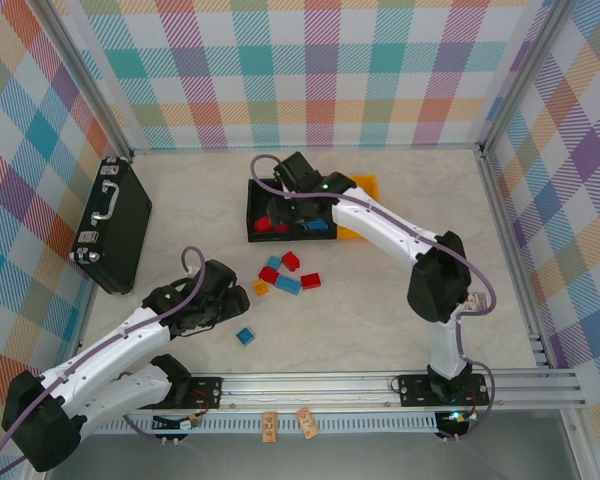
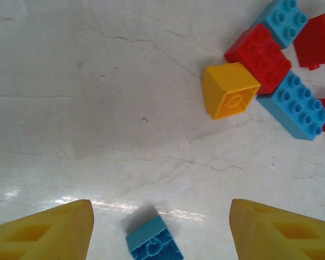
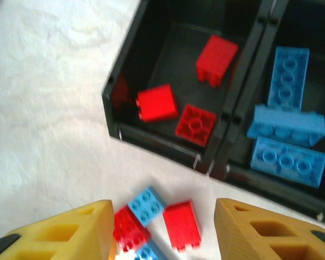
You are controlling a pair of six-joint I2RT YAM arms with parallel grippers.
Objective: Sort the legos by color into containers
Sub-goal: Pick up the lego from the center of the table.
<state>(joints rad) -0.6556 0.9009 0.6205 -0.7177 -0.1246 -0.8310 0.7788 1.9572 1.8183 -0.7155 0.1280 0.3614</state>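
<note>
Three red legos (image 3: 157,103) sit in one black bin (image 3: 127,59); left fingers (image 2: 43,233), right fingers (image 3: 59,233) wide.

At the bottom edge, two yellow-orange plastic fingers (image 3: 70,233), spread apart and gripping nothing. Between them, on the white marbled bench (image 3: 43,108), a small cluster of loose studded plastic bricks: a small blue brick (image 3: 146,206) touching a red brick (image 3: 130,230) just below it, another red brick (image 3: 182,225) just beside, and a sliver of a further blue brick (image 3: 149,252) cut off by the frame edge. Beyond the cluster, an open black rectangular plastic bin (image 3: 157,146) holding three red bricks (image 3: 157,103), two close together near the front wall and one farther back. Joined to its side, a second black bin (image 3: 271,187) holding three long blue bricks (image 3: 286,127), lying loosely against one another.
</note>
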